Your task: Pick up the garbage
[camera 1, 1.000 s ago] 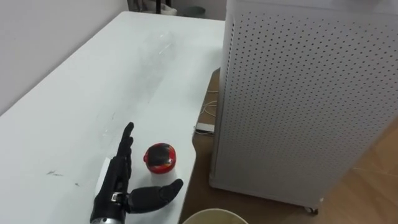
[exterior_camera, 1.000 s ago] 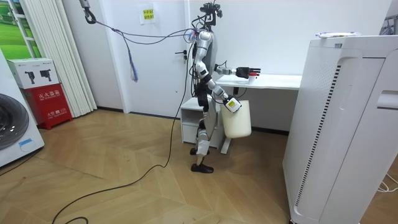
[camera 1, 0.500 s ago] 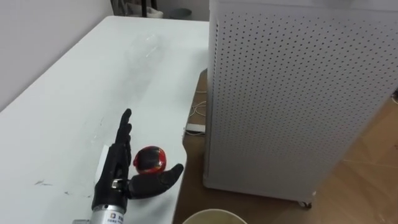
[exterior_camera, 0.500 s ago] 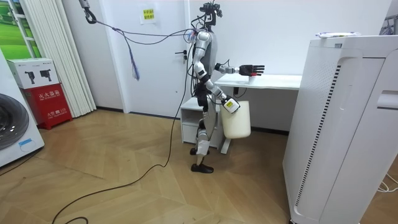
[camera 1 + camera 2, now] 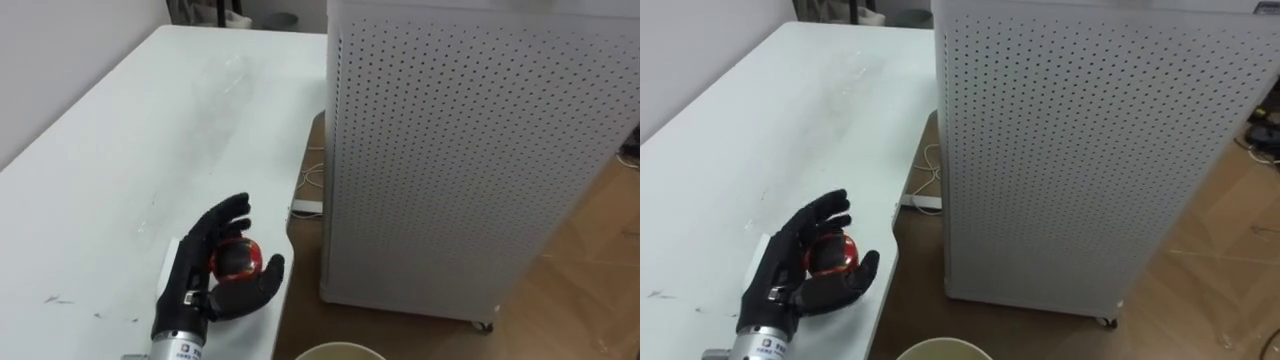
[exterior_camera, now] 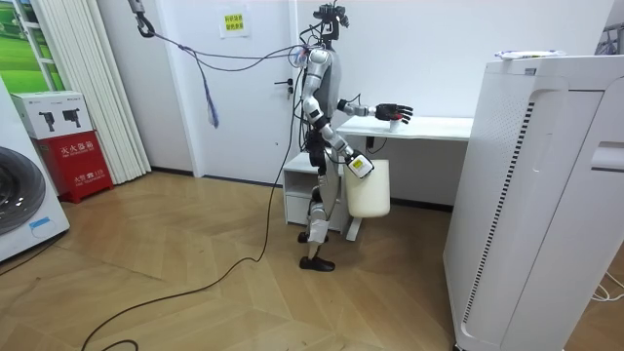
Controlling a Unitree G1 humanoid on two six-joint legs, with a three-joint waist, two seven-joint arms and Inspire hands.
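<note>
— Half of it at most, going by how things lie. Start with the big things: where does the robot stand?

— At the near end of the white table (image 5: 110, 150), with a tall perforated white cabinet (image 5: 470, 150) on the floor just beside the table's right edge. The room view shows a cream bin (image 6: 370, 187) hanging at the robot's side below the tabletop, with the right hand (image 6: 357, 165) at its rim. I cannot tell how that hand is set.

— And the garbage itself?

— A small red and black ball (image 5: 236, 258), near the table's right edge. The left hand (image 5: 198, 268) is on it, fingers curled over the top and the thumb (image 5: 262, 283) coming round from below, so the ball sits inside a closing grasp.

— Lifted yet?

— I cannot say. The ball looks level with the tabletop and no gap shows beneath it.

— So what remains?

— My reading is that the reach is done and the grip is nearly made. Lifting the ball, carrying it past the table edge and dropping it into the bin are all left.
</note>
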